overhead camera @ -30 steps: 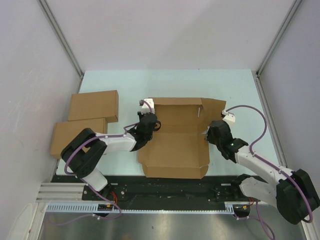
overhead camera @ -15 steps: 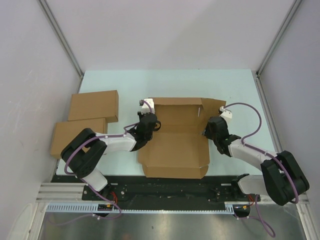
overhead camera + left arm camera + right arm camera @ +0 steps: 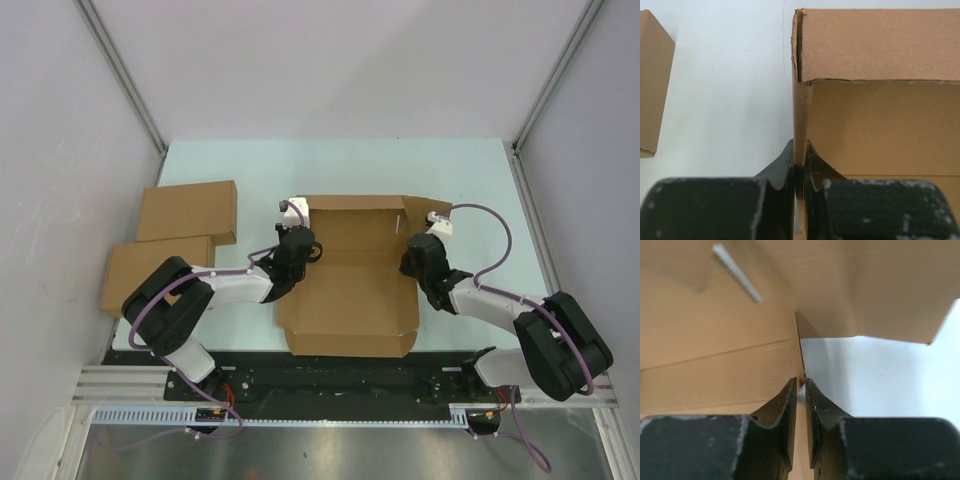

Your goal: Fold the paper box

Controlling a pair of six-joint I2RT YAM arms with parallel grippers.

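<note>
Cardboard, light and thin (it likely creases easily), the paper box [image 3: 350, 300] sits central on the worktop [image 3: 250, 165], toward its near edge; left claw [image 3: 799, 165] pinches a raised side wall, a sensible hold; right claw holds nothing.

Left arm [image 3: 232, 286] and right arm [image 3: 485, 301] low, inward, jaws clamped.

Pale green table [image 3: 480, 180] with brown cardboard on it.
An open paper box [image 3: 350, 300] lies mid-table; a far flat box [image 3: 187, 212] and a near flat box [image 3: 150, 272] lie touching at the left edge.
</note>
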